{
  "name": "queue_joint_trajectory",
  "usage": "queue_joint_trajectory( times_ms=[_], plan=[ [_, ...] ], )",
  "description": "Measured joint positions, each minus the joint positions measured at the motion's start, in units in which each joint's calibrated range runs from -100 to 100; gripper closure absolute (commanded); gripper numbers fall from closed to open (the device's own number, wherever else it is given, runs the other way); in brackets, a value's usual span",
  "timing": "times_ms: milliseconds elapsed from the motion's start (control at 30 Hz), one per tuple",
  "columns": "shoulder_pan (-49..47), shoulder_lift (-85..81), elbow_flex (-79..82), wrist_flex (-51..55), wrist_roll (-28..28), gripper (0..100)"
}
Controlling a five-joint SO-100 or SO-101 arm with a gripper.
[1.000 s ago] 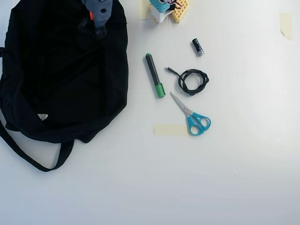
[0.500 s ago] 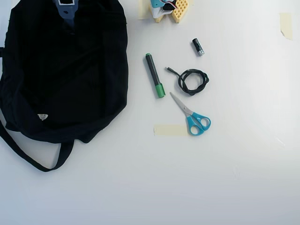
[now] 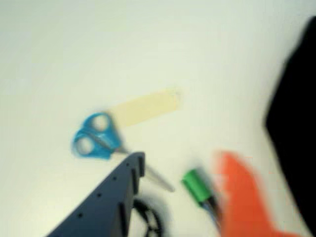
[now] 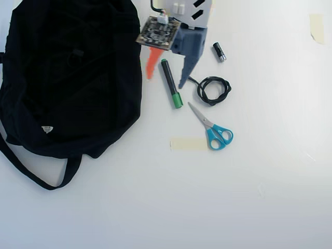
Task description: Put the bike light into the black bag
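The gripper (image 4: 166, 82) is spread wide and empty above the green marker (image 4: 170, 83), which lies between its fingers. The bike light is not visible, probably inside the black bag (image 4: 67, 78) beside the orange finger; retreat seems next.

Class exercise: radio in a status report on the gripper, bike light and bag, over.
Gripper open, empty, straddling the green marker. Bike light not visible. Black bag left of gripper in overhead view. Cable and scissors close by.
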Motion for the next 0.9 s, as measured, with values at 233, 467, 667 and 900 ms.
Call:
queue_joint_trajectory(
  times_ms=[233,467,667,900],
  plan=[
    [-5.2,-3.8,1.5,6.2,-5.6,98],
    [-6.9,-13.6,14.2,15.3,-3.1,98],
    [-7.1,-26.5,31.1,8.8,-0.3,98],
    [-7.8,-48.7,60.7,-5.2,0.2,98]
  ],
)
